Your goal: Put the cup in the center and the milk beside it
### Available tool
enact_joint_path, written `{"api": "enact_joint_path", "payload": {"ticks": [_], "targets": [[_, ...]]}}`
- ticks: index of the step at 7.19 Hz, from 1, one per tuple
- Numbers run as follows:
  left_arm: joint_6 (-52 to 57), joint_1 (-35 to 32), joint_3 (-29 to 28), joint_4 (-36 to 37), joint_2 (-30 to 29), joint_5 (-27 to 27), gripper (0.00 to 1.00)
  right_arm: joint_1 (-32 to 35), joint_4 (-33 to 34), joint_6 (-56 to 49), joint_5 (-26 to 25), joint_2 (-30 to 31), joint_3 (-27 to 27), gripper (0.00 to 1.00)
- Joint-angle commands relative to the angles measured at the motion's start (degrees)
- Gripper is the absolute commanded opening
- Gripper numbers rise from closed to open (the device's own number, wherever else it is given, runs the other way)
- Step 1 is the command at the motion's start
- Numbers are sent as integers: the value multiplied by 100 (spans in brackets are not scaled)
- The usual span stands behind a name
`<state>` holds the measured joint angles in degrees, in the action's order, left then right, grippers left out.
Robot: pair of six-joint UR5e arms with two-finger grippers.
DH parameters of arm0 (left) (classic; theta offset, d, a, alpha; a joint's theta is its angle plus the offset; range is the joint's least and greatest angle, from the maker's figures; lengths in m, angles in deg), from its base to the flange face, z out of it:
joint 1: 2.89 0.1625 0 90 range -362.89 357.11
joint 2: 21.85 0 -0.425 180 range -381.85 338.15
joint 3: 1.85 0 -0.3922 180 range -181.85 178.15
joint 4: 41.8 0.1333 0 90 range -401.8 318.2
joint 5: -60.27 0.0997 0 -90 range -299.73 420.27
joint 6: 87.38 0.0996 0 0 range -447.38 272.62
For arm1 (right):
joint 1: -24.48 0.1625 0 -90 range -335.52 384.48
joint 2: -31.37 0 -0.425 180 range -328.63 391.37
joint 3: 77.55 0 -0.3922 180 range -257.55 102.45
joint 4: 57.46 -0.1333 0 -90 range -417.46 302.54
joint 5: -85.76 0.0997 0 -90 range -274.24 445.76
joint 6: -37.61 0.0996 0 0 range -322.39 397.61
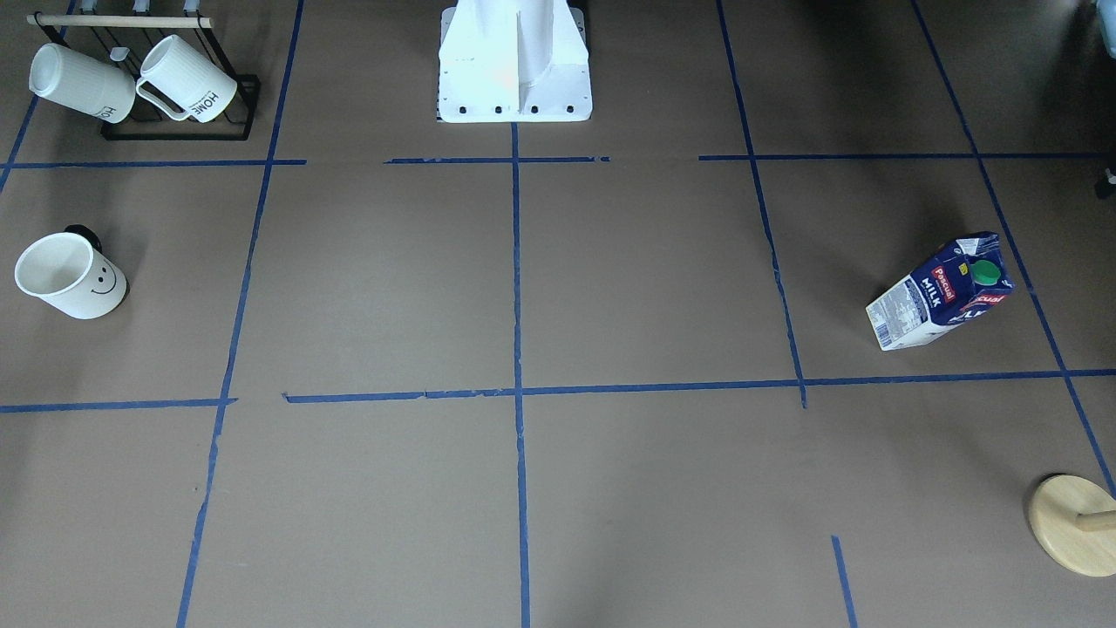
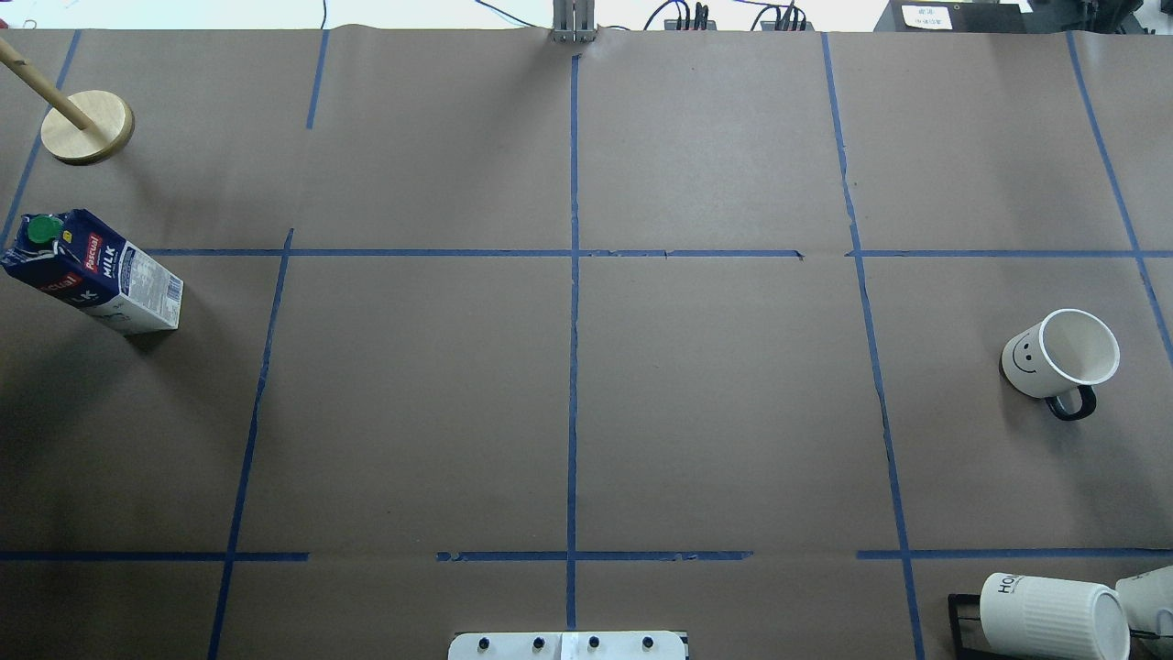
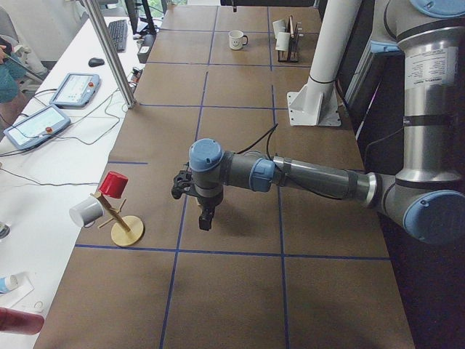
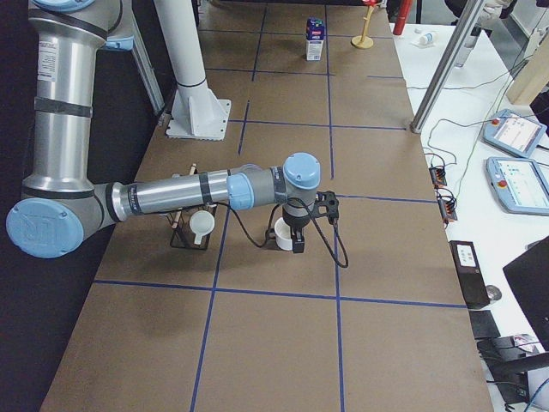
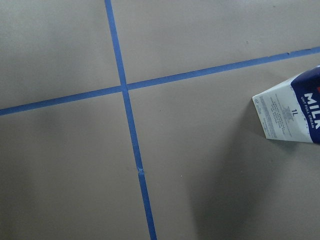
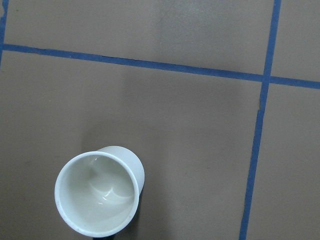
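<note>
The cup (image 1: 70,277), white with a smiley face and black handle, stands upright at the table's right side (image 2: 1058,356). The right wrist view looks down into it (image 6: 100,195). The milk (image 1: 942,292), a navy carton with a green cap, stands upright at the far left (image 2: 96,275); its edge shows in the left wrist view (image 5: 295,112). The center (image 2: 573,403) is bare paper with blue tape. My left gripper (image 3: 205,218) hangs near the milk's spot and my right gripper (image 4: 298,245) hangs by the cup (image 4: 281,233). I cannot tell whether either is open.
A black rack (image 1: 179,131) with two ribbed HOME mugs (image 2: 1054,614) stands at the near right corner. A wooden peg stand (image 2: 87,126) sits at the far left and carries a red and a white cup (image 3: 112,185). The robot's white base (image 1: 514,70) is mid-table at the near edge.
</note>
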<state>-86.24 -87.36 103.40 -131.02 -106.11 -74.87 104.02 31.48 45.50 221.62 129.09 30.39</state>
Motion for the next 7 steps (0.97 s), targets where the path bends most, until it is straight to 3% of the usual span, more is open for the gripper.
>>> {"api": "enact_joint_path", "payload": {"ticks": [1, 4, 5, 7], "targets": [[0, -8, 57, 27, 58, -12, 100, 0, -8, -15, -163, 28, -79, 100], [-9, 18, 93, 36, 50, -13, 100, -218, -584, 342, -165, 10, -62, 100], [-9, 18, 102, 28, 50, -13, 100, -620, -1241, 1276, -191, 10, -71, 100], [-9, 18, 93, 1, 50, -13, 100, -1508, -2561, 2792, -856, 28, -176, 100]]}}
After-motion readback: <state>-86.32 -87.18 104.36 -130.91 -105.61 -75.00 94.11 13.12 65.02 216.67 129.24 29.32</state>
